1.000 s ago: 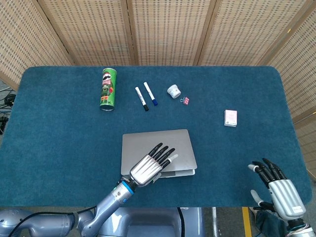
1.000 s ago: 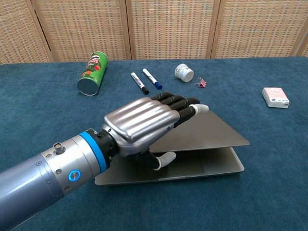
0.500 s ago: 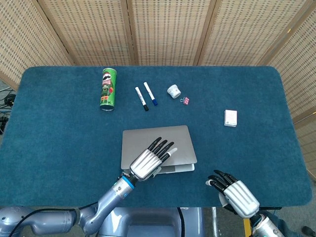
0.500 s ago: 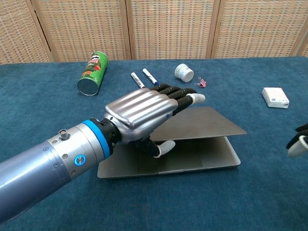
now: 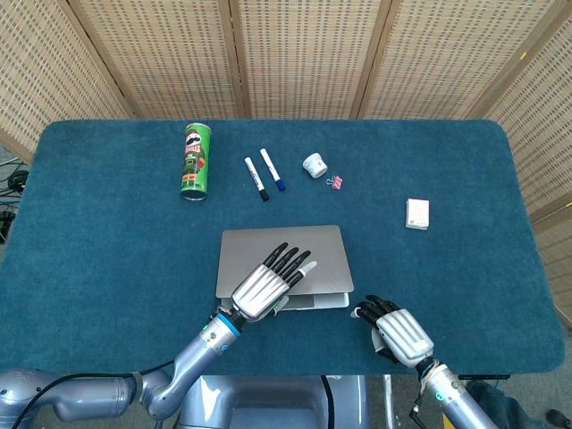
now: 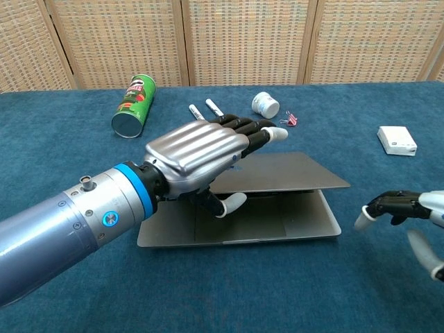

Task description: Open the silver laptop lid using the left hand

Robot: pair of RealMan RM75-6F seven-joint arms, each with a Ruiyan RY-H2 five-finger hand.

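Near the table's front edge sits the silver laptop (image 6: pixel 277 201), lid cracked open | my left hand (image 6: pixel 198 156) pinches the lid, fingers on top, thumb under, for leverage | right hand (image 6: pixel 409 211) partly curled, empty, just right of the laptop

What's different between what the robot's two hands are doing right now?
The left hand has its fingers over the silver laptop lid and its thumb under it, holding it partly raised; the right hand holds nothing. The left hand is at the laptop's front left; the right hand sits off the laptop's right corner, above the blue table. Both have silver backs and dark fingers.
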